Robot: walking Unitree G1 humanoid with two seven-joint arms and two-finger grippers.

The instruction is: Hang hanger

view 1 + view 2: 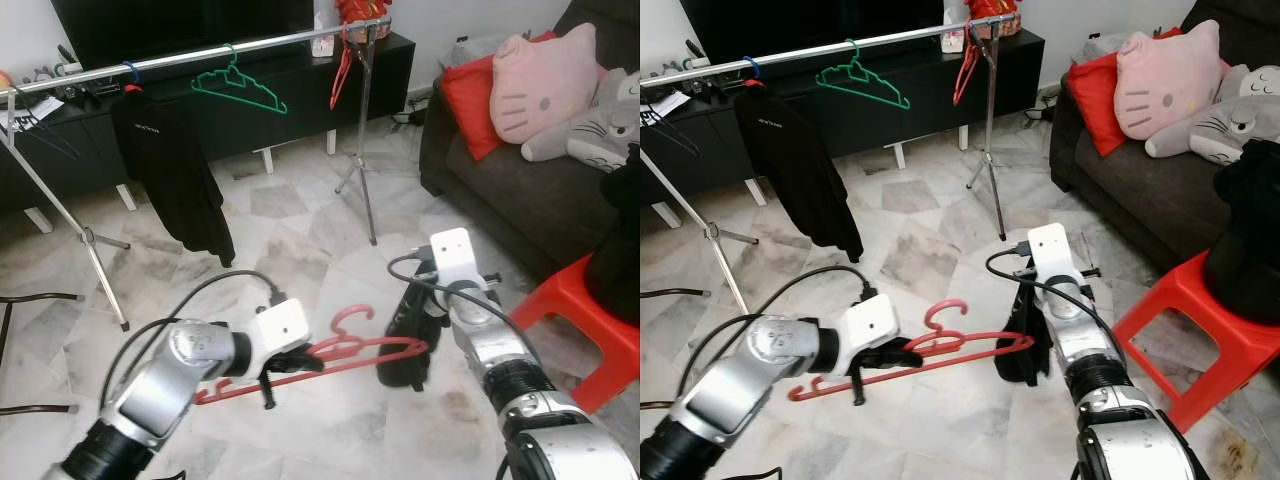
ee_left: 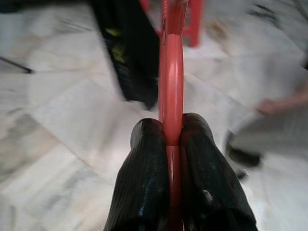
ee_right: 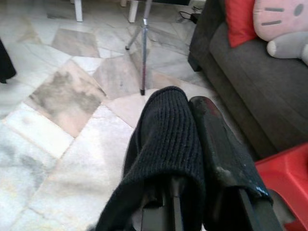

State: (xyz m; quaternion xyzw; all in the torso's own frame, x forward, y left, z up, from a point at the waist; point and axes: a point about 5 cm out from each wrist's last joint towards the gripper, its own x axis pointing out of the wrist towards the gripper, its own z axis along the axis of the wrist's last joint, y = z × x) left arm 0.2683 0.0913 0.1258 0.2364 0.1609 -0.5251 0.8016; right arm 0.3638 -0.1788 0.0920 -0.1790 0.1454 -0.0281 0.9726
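At centre frame, my left gripper (image 1: 292, 362) clamps the red hanger (image 1: 340, 355) by its sloping shoulder, keeping the hook free and upright for the rail (image 1: 200, 52) at upper left. My right gripper (image 1: 405, 350), pinched on a black knit garment (image 1: 412, 335), hangs just beside the hanger's far end.
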